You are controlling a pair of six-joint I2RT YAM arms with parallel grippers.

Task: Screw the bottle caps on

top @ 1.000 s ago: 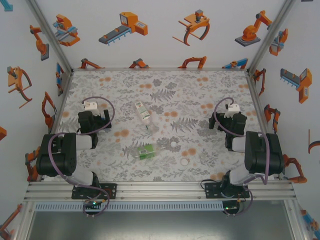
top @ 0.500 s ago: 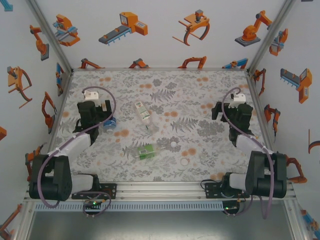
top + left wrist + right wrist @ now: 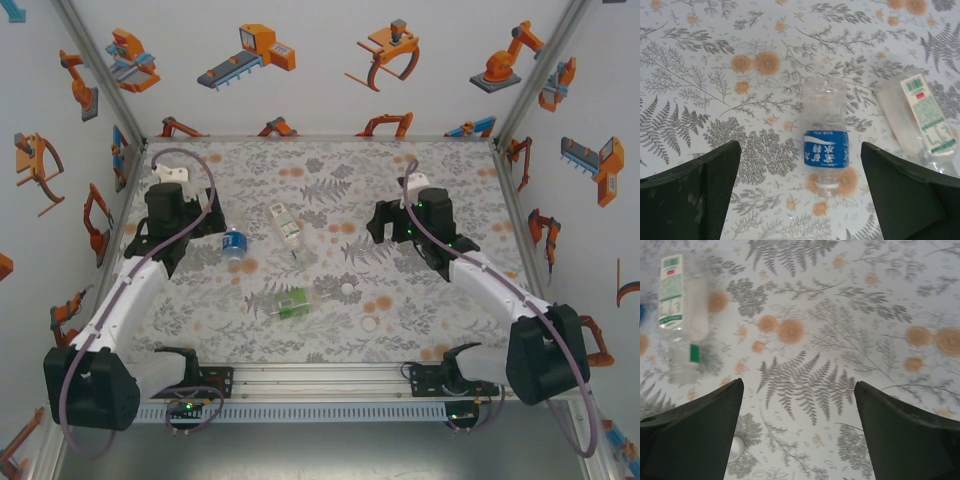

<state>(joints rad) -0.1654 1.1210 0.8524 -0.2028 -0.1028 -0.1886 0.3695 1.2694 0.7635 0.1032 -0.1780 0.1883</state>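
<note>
**Left gripper** [image 3: 800,160]: the fingers [image 3: 705,195] stand wide apart and clamp nothing. In the left wrist view the blue-labelled bottle [image 3: 826,150] lies on its side on the table [image 3: 450,175], in the gap between the two fingers and clear of both. Its uncapped neck points toward the camera. The white-labelled bottle [image 3: 920,117] lies on its side farther out, up and to the right of the right-hand finger in that view.

**Right gripper** [image 3: 797,390]: the fingers are apart with nothing held. The fern-and-flower table pattern shows in the gap. In the right wrist view the white-labelled bottle lies at the upper left, ahead of the fingers and apart from them. A small white cap [image 3: 737,446] shows at the inner edge of the left-hand finger, partly hidden by it. Which cap this is cannot be told.

**Layout from the top view:**
- The left gripper is over the far left part of the table, just beside the blue-labelled bottle.
- The right gripper is right of centre, near the white-labelled bottle but not touching it.
- The green-labelled bottle [image 3: 292,302] lies on its side at mid-table, nearer the arm bases.
- Two loose caps lie to its right — the far cap [image 3: 348,289] and the near cap [image 3: 369,324] — apart from each other and from every bottle.
- Both arms reach out from their bases across the table.
</note>
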